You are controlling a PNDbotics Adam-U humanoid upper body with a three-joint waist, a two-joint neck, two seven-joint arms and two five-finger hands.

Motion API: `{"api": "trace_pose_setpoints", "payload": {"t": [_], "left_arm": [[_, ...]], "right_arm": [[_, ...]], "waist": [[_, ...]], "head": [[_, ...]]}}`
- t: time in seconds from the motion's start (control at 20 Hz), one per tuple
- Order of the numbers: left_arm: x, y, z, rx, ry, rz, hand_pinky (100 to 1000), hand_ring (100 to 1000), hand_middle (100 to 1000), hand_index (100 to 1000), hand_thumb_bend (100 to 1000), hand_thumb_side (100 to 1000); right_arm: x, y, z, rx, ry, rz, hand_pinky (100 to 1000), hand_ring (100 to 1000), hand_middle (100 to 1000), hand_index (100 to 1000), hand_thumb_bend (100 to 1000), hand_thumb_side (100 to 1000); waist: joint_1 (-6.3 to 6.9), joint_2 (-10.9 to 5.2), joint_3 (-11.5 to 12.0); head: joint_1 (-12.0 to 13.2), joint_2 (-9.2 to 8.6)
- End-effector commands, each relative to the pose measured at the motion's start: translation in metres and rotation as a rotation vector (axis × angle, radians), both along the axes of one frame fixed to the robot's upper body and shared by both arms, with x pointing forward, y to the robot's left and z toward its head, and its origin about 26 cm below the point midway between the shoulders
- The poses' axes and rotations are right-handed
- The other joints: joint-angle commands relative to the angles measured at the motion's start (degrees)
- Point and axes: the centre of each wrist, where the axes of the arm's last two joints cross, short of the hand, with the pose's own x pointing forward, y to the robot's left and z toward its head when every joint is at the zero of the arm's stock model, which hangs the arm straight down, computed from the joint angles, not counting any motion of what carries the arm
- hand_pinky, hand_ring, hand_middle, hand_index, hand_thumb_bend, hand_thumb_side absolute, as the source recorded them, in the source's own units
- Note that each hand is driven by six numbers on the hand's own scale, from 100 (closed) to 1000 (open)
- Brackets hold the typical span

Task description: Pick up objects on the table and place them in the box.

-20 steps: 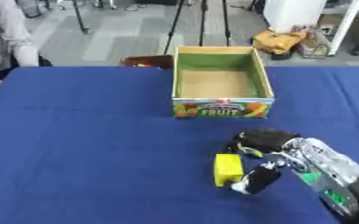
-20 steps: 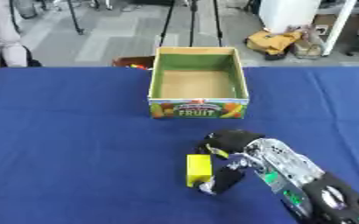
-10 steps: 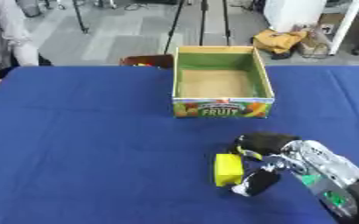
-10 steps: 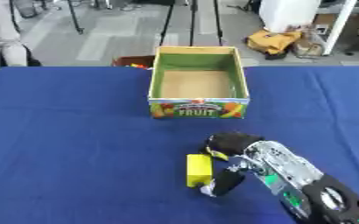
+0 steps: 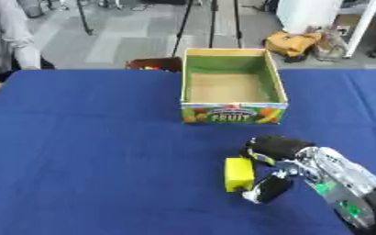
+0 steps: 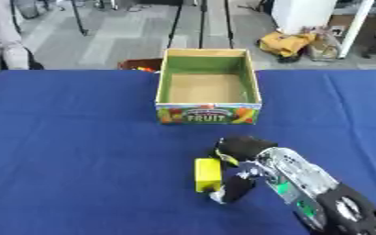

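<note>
Box [image 5: 233,85] sits empty; right hand [image 5: 278,170] curls around the yellow block [image 5: 239,174] on the tabletop [image 5: 95,151], not yet lifted.

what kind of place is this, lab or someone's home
Most likely a lab or workshop: a table with a blue cloth set up for the robot, tripod legs on a bare grey floor behind it, and white equipment at the back.

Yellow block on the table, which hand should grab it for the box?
Right. The right hand is already beside the yellow block, fingers curled near it. The left hand shows in neither view. The fruit box lies just beyond.
</note>
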Motion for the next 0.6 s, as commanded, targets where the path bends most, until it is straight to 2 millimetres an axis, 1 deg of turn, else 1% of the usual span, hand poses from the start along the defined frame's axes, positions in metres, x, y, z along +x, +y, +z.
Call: {"api": "trace_pose_setpoints", "payload": {"t": [0.05, 0.15, 0.3, 0.6], "left_arm": [[-0.002, -0.001, 0.009, 0.015, -0.03, -0.004, 567, 783, 870, 942, 100, 994], [-0.002, -0.001, 0.01, 0.016, -0.03, -0.004, 567, 783, 870, 942, 100, 994], [-0.002, -0.001, 0.01, 0.016, -0.03, -0.003, 566, 782, 869, 942, 100, 993], [-0.002, 0.0, 0.009, 0.017, -0.027, -0.002, 567, 783, 870, 942, 100, 993]], "right_arm": [[0.002, -0.002, 0.014, 0.037, -0.052, -0.006, 839, 829, 448, 614, 160, 472], [0.002, -0.003, 0.018, 0.057, -0.075, -0.009, 833, 822, 435, 597, 143, 467], [0.001, -0.003, 0.029, 0.086, -0.126, -0.008, 820, 813, 415, 575, 116, 474], [-0.001, -0.003, 0.062, 0.156, -0.226, -0.009, 810, 802, 392, 551, 100, 494]], "waist": [[0.06, -0.87, 0.1], [0.06, -0.87, 0.0], [0.03, -0.93, 0.0], [0.03, -1.12, -0.1]], "head": [[-0.2, -0.79], [-0.1, -0.79], [-0.1, -0.76], [-0.1, -0.71]]}}
